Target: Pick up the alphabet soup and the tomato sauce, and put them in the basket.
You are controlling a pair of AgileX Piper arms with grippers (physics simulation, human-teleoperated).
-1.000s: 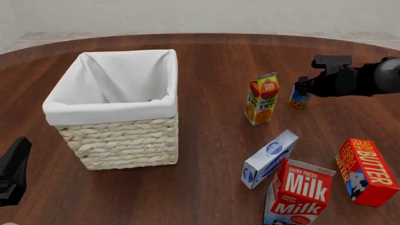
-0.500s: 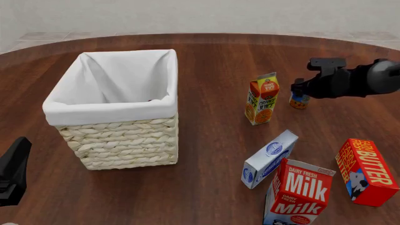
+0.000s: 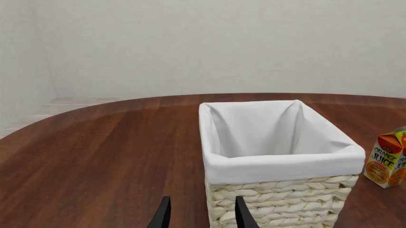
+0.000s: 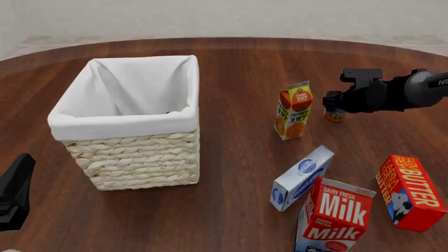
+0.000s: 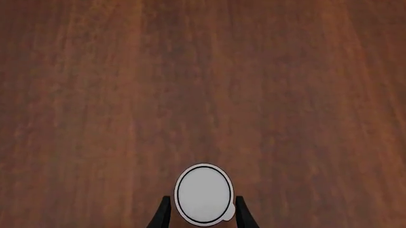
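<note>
Front view: the basket [image 4: 126, 123], pale woven wicker with a white cloth lining, stands upright on the left part of the dark wooden counter [image 4: 238, 173]. Right of it stands an orange juice carton [image 4: 292, 111]. Just beyond that carton, a small can [image 4: 334, 115] stands upright; its label is too small to read, so soup or sauce cannot be told.

The right claw [image 4: 333, 103] hangs directly over this can. Right wrist view: the can's pale round lid [image 5: 204, 194] lies between the two fingertips [image 5: 163, 216], which flank it with narrow gaps on either side, spread apart and not gripping.

The left claw [image 3: 201, 219] sits low at the near left edge, beside the basket; in the left wrist view its fingers are parted with nothing between them.

Near the right front lie a small blue-and-white carton [image 4: 301, 177], a milk carton [image 4: 333, 216] and a red butter box [image 4: 410, 192].
</note>
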